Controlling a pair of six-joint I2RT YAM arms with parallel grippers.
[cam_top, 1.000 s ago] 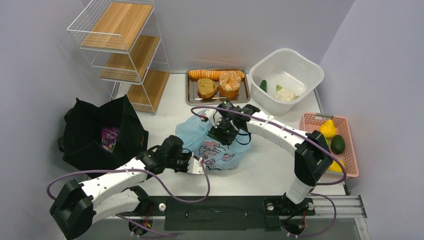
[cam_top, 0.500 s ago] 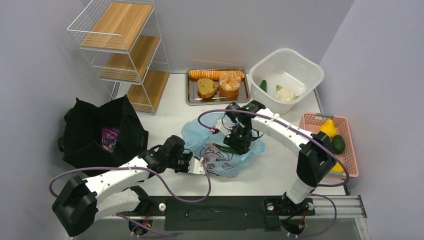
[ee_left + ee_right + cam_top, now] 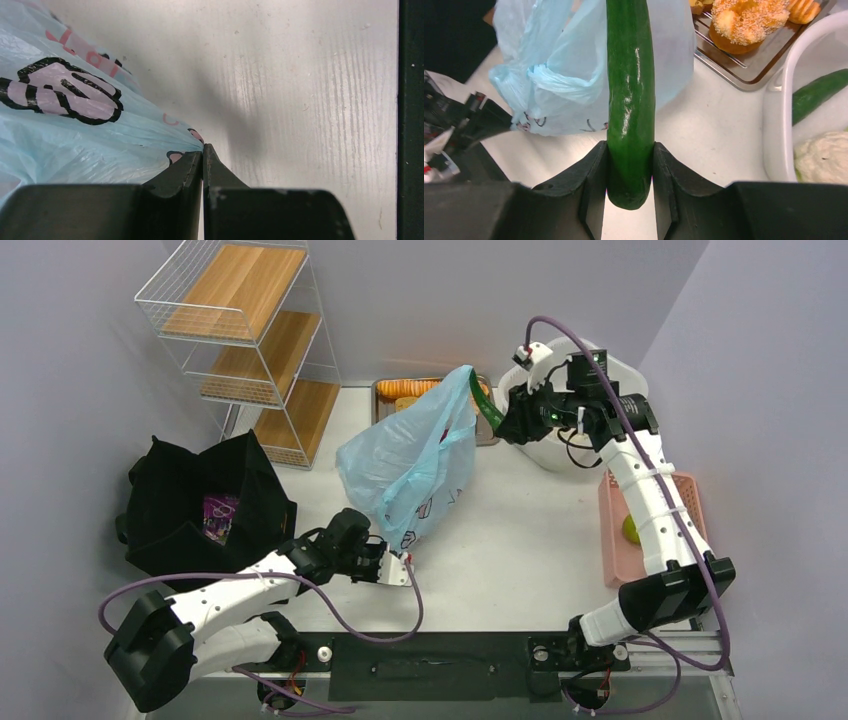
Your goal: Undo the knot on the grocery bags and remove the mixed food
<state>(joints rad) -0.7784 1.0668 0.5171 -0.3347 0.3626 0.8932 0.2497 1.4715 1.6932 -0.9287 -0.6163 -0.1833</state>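
One pale blue plastic bag [image 3: 410, 465] is stretched taut toward the white tub [image 3: 628, 380], its top caught on the cucumber [image 3: 630, 90] clamped in the right gripper [image 3: 630, 155], its corner pinched by the closed left gripper [image 3: 203, 152]; tearing is risked.

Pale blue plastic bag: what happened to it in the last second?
The right tool, gripping a long green cucumber, swung up and away toward the white plastic tub, and the thin pale blue bag rose, stretched tall, with it. The left tool stayed shut on the bag's lower corner; the black tote did not move.
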